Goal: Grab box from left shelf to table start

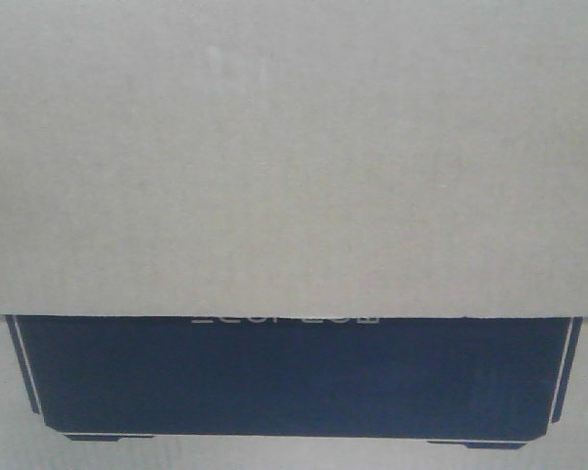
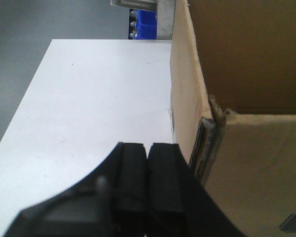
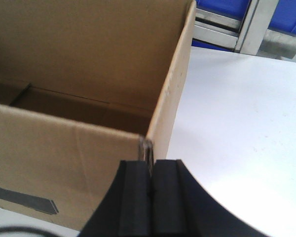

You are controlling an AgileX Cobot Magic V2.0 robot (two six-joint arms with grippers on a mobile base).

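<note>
Both pincers, left pincer (image 2: 147, 148) and right pincer (image 3: 152, 165), are sitting closed at the near corners (2 of them) of the box (image 3: 64, 143), which is resting on the tabletop (image 2: 98, 98). Probably release and retreat are coming next.

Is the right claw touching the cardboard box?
Touching. In the right wrist view, the right gripper has its fingers shut on the box corner edge.

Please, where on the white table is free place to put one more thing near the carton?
Bare table lies beside the box on the left gripper side, up to the blue bins. Likewise bare past the right gripper. The box's near corners are crowded.
</note>
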